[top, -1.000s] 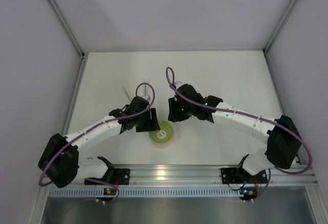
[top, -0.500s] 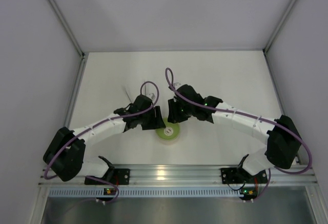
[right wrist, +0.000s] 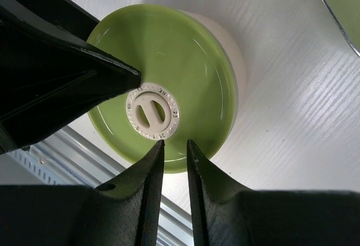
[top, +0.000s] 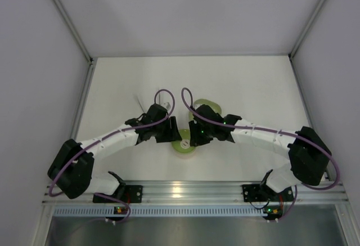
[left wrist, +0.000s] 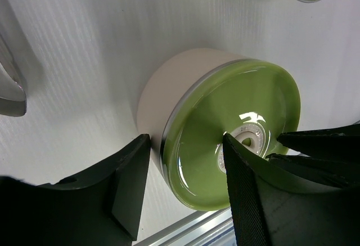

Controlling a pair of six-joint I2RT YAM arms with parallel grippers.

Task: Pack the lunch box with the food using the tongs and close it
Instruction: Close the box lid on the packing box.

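Sitting on the table [top: 253, 88] between the two arms, near the front rail [top: 185, 189], the box [top: 184, 144] stands upright with its green lid [right wrist: 169, 49] flat on top and facing straight up. The box is round, so it has no long axis. The only direction on it is the slot in the white dial [right wrist: 152, 112] at the lid's centre, which runs diagonally in the right wrist view.

Small numbers ring the dial; 10, 15, 20 and 25 can be read, and the rest are too small. No brand name can be made out.

The left claw [left wrist: 185, 142] is spread, its fingers over the lid's near edge. Whether they touch the lid cannot be told. One of its fingertips [right wrist: 132, 77] reaches almost to the dial.

The right claw [right wrist: 175, 144] is nearly pressed together, with a thin slit between its fingers and nothing in it. It hangs over the lid, close to the dial.

A pale green dish [top: 205, 102] lies just beyond the box. Only a silver end of the tongs [left wrist: 8, 83] shows, to the box's left, apart from it; which way they point cannot be told.
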